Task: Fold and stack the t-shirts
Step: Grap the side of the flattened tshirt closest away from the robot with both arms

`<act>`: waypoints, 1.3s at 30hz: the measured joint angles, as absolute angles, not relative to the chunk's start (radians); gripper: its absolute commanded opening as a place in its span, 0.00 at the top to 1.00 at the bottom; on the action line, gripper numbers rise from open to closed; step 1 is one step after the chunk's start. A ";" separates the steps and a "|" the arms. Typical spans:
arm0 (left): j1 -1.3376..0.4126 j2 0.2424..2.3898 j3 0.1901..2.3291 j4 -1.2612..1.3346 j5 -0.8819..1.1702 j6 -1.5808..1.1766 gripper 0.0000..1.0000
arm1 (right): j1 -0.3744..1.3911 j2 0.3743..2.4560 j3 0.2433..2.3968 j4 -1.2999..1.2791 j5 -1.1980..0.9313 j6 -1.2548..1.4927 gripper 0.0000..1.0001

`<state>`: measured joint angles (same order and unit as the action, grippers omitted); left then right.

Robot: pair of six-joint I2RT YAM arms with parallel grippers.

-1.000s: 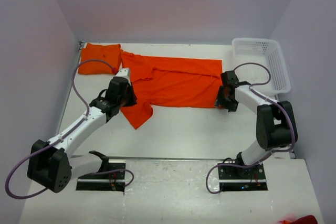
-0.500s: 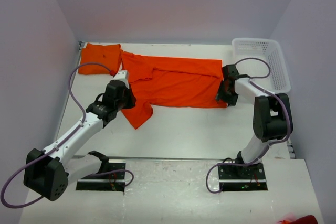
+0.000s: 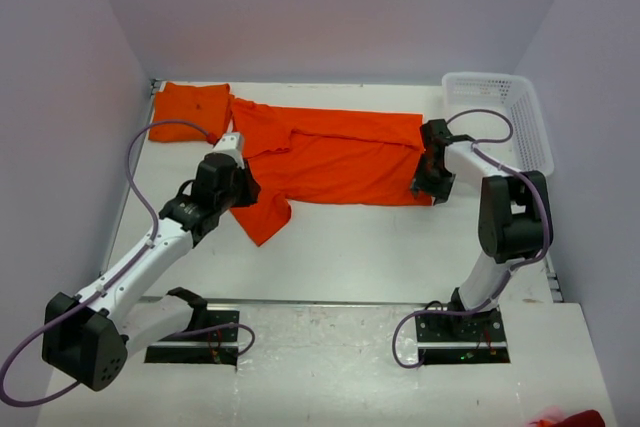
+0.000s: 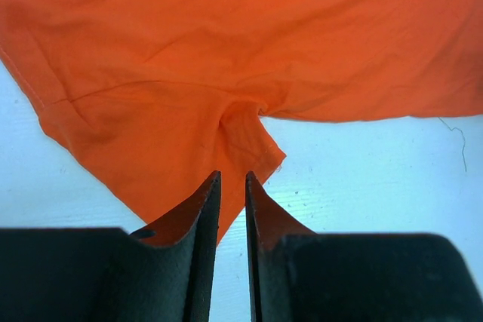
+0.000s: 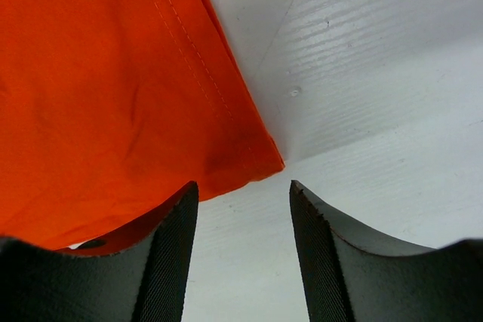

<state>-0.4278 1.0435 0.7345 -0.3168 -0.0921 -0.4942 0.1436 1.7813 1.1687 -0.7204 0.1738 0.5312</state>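
One orange t-shirt (image 3: 330, 155) lies spread flat across the table's middle, with a sleeve pointing toward the near side. A second, folded orange t-shirt (image 3: 190, 112) lies at the back left corner. My left gripper (image 3: 240, 187) hovers at the near sleeve (image 4: 241, 141). Its jaws are almost together with only a thin gap (image 4: 232, 175) and nothing is between them. My right gripper (image 3: 428, 182) is open and empty (image 5: 243, 184), just off the near right corner of the shirt's hem (image 5: 256, 160).
A white lattice basket (image 3: 500, 117) stands at the back right, beside the right arm. White walls close in the table on the left, back and right. Bare white tabletop (image 3: 380, 247) lies between the shirt and the arm bases.
The right gripper has moved a little away from me along the shirt's right edge. The left arm has swung its elbow left, and its gripper stays at the sleeve.
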 measured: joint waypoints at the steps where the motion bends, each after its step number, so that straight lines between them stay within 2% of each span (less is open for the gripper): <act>1: -0.428 1.041 0.735 -0.316 -0.091 -0.494 0.79 | 0.144 1.779 1.168 -0.720 0.175 0.538 0.46; 12: -0.428 1.041 0.735 -0.317 -0.072 -0.494 0.79 | 0.143 1.745 1.148 -0.709 0.169 0.601 0.46; 18: -0.428 1.045 0.735 -0.327 -0.075 -0.492 0.89 | 0.162 1.708 1.150 -0.706 0.173 0.601 0.45; 22: -0.437 1.071 0.766 -0.366 -0.074 -0.488 0.92 | 0.227 1.668 1.184 -0.713 0.195 0.590 0.42; 24: -0.454 1.091 0.801 -0.384 -0.072 -0.488 0.98 | 0.261 1.649 1.208 -0.713 0.202 0.583 0.41; 26: -0.474 1.120 0.848 -0.391 -0.058 -0.487 1.00 | 0.295 1.625 1.221 -0.707 0.209 0.580 0.42; 27: -0.486 1.140 0.873 -0.390 -0.047 -0.487 1.00 | 0.310 1.611 1.221 -0.703 0.207 0.579 0.45; 28: -0.499 1.166 0.903 -0.389 -0.036 -0.486 1.00 | 0.324 1.595 1.221 -0.700 0.200 0.577 0.54; 29: -0.514 1.196 0.931 -0.383 -0.030 -0.485 1.00 | 0.339 1.579 1.219 -0.691 0.191 0.575 0.72; 30: -0.529 1.227 0.952 -0.378 -0.028 -0.484 1.00 | 0.349 1.563 1.214 -0.682 0.184 0.569 1.00; 39: -0.566 1.587 1.082 -0.349 -0.039 -0.478 1.00 | 0.439 1.382 1.099 -0.650 0.136 0.567 1.00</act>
<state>-0.5663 1.5871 1.0817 -0.3489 -0.0395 -0.4778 0.4385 1.3819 1.0992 -0.6502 0.1364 0.5674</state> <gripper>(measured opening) 0.002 0.003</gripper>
